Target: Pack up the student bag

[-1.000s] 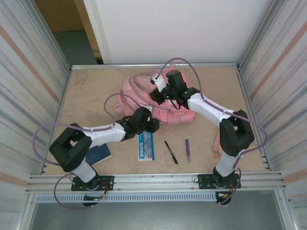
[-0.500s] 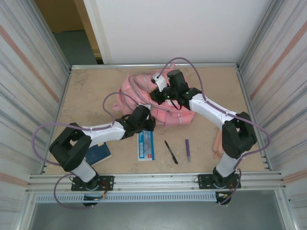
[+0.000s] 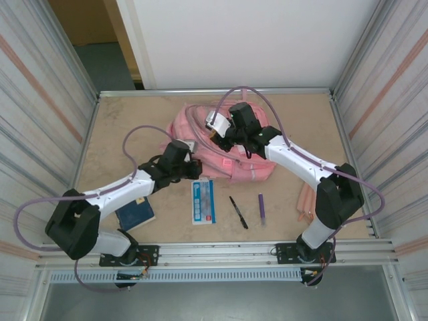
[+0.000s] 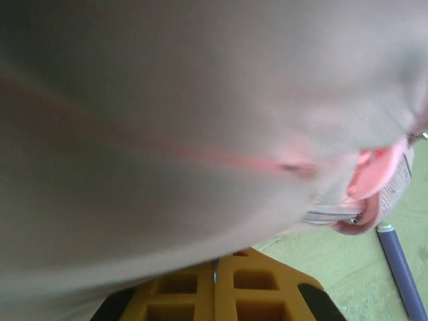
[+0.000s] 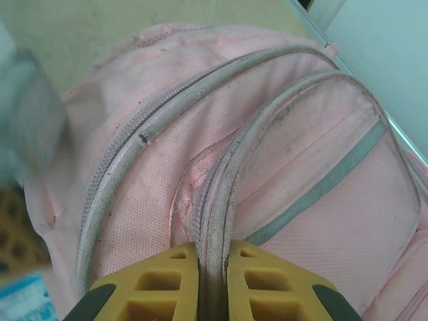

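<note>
right wrist: right jaws pinch zipper seam (image 5: 215, 194) of student bag (image 5: 334, 221); left jaws clenched tight against its fabric.

Top external: mounted high behind the near edge of the tan wooden counter (image 3: 120, 134), tilted down and forward. It takes in the whole counter up to the white back wall (image 3: 267, 40).

Left wrist: lens pressed close against the large pink fabric backpack (image 3: 244, 172), cloth a blur directly above the left pincer (image 4: 215, 264). Thin purple marker (image 4: 401, 274) on the counter right of that pincer.

Right wrist: close range, looking along the right pincer (image 5: 212, 251) at grey zipper tracks (image 5: 221, 167) just beyond its tips.

Shared ground: backpack in all three; purple marker in top and left wrist views.
</note>
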Motion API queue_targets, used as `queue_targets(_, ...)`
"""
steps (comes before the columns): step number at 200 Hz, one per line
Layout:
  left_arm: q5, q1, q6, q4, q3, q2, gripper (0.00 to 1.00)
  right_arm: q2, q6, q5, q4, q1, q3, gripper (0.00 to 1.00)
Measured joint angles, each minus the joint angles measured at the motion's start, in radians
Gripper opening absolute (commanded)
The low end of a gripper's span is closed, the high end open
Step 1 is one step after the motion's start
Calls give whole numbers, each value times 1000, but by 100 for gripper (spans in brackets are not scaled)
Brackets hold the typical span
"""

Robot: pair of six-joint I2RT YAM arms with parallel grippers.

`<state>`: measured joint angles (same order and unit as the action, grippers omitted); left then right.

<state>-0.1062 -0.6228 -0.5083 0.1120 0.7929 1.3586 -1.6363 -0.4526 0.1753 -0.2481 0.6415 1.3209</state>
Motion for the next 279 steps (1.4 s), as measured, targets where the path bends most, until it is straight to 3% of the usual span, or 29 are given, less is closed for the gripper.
queue_targets(49,-48,61,20,5,-36,-31,0,-29,-58,-29,-25,0,-3,0)
queue_targets(89,61,157,97,3,-51,-37,0,-34,-118,-45,-93,-32,-32,0)
queue_targets(121,100,166,180,-35,-53,-20,0,-34,-190,-47,-120,-59,-48,0)
queue_targets(139,32,166,200,-51,-52,-2,23,-34,-207,-36,-124,-65,-50,0)
queue_targets(153,-60,163,182,-68,-51,10,34,-34,-204,-25,-127,-69,-46,0)
queue_targets(170,-163,141,133,-83,-51,15,37,-34,-175,-20,-139,-73,-34,0)
queue_targets(187,-192,88,91,-85,-49,14,41,-34,-128,-13,-158,-77,-9,0)
queue_targets(225,-142,-77,34,-79,-27,24,42,-34,-21,58,-165,-100,13,0)
queue_targets(279,-23,-90,-50,-75,6,131,42,-34,80,160,-169,-127,35,0)
